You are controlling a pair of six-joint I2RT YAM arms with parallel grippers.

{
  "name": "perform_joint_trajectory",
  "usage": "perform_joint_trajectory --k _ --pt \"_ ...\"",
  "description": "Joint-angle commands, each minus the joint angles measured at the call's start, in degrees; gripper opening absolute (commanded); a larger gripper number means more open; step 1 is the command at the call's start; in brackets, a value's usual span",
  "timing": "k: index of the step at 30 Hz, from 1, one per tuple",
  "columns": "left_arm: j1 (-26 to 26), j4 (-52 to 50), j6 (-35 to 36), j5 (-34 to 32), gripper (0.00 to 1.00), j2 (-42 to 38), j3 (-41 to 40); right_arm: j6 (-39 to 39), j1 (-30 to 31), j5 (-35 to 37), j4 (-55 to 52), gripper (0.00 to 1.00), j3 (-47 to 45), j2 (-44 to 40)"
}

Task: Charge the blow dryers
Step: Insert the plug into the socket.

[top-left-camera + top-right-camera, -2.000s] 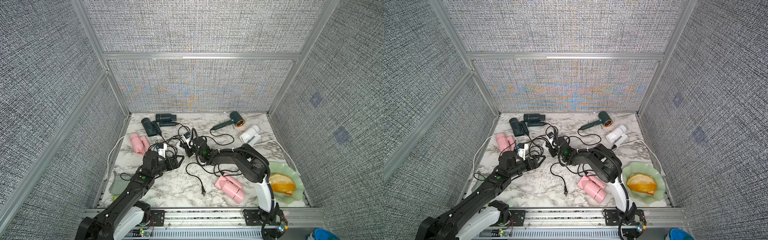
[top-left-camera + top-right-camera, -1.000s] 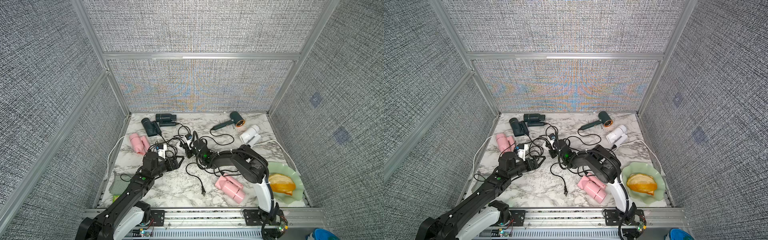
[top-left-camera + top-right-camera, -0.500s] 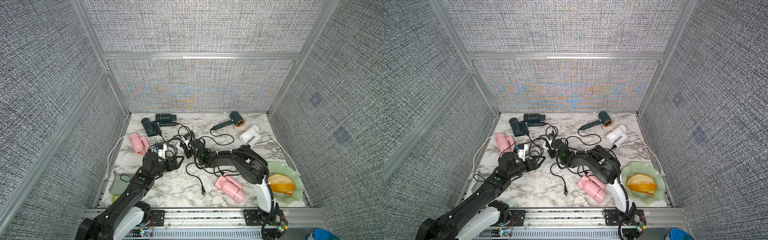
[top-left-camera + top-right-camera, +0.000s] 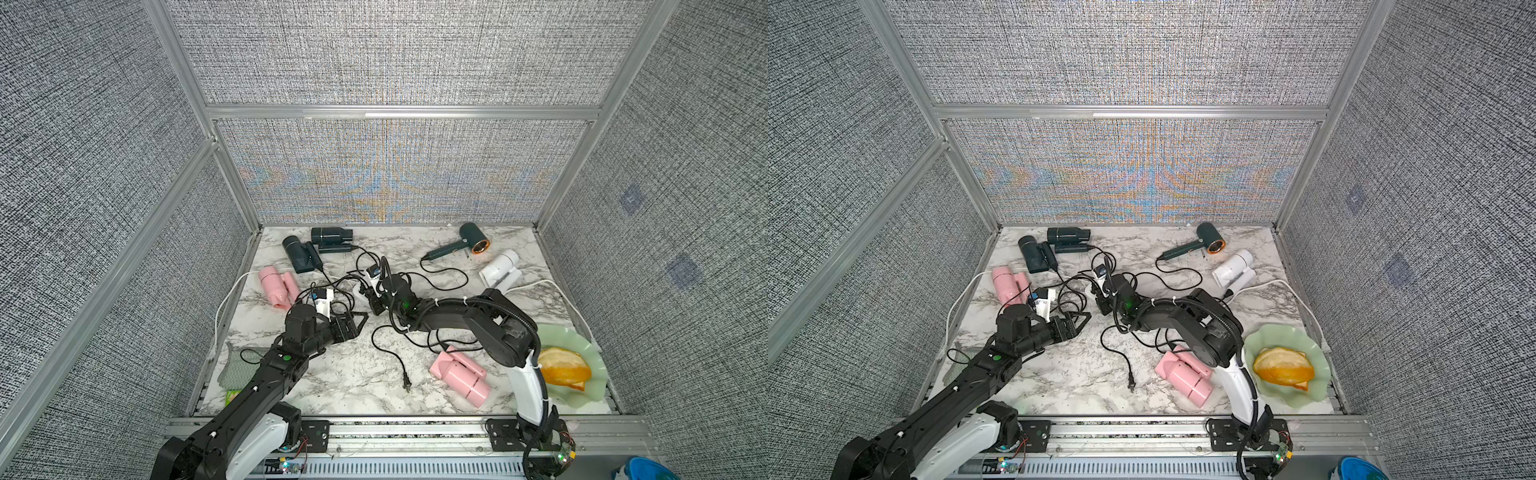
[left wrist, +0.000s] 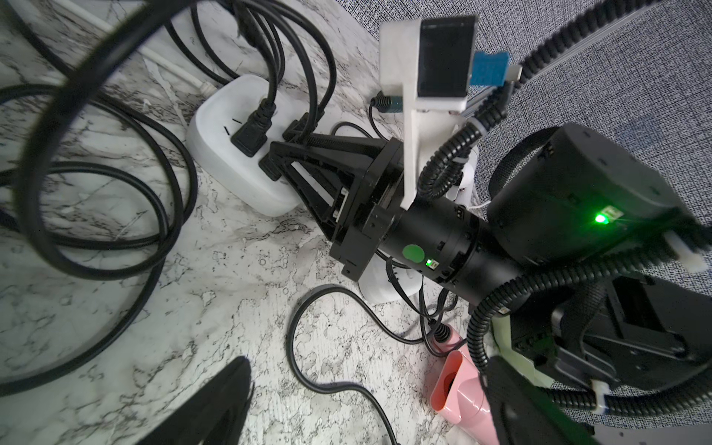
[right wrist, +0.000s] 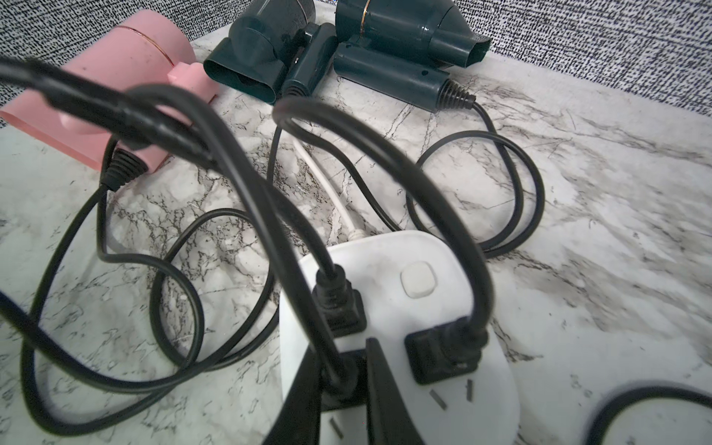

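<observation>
My right gripper [image 6: 340, 360] stands nearly closed, its jaws clamped on a black plug [image 6: 346, 387] at the near edge of the white socket block [image 6: 385, 254]. I cannot tell whether the prongs are fully home. Two further plugs [image 6: 341, 308] sit in the block's top face just beyond the held one. My left gripper [image 4: 356, 325] stands wide open and holds nothing, just to the left of the block and well above the marble tabletop [image 4: 332, 374]. As for the blow dryers, placed from the block: two dark teal dryers [image 4: 331, 235] lie close together behind it to the left. A pink dryer [image 4: 274, 284] lies to its left. The copper-ringed dryer [image 4: 473, 241] and the white dryer [image 4: 500, 268] lie behind it to the right. A second pink dryer [image 4: 459, 374] lies in front of it to the right. A loose plug end [image 4: 406, 385] lies on the marble in front of the block, in no socket.
</observation>
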Motion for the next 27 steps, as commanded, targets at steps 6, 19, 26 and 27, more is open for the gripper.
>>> perform_joint_trajectory --k 6,19,26,27 --pt "-0.02 0.72 0.25 0.27 0.96 -0.02 0.05 -0.63 -0.07 -1.25 -22.74 0.09 -0.07 1.91" --pt "0.03 0.47 1.56 -0.34 0.96 1.89 1.88 2.79 -0.42 -6.63 -20.94 0.1 -0.87 -0.45" --pt "0.05 2.83 1.85 -0.6 0.96 2.3 2.2 3.07 -0.11 -1.51 -21.73 0.09 -0.53 -0.17" --pt "0.04 3.01 1.77 -0.77 0.96 2.51 2.48 3.07 0.01 0.07 -22.04 0.09 -0.45 -0.18"
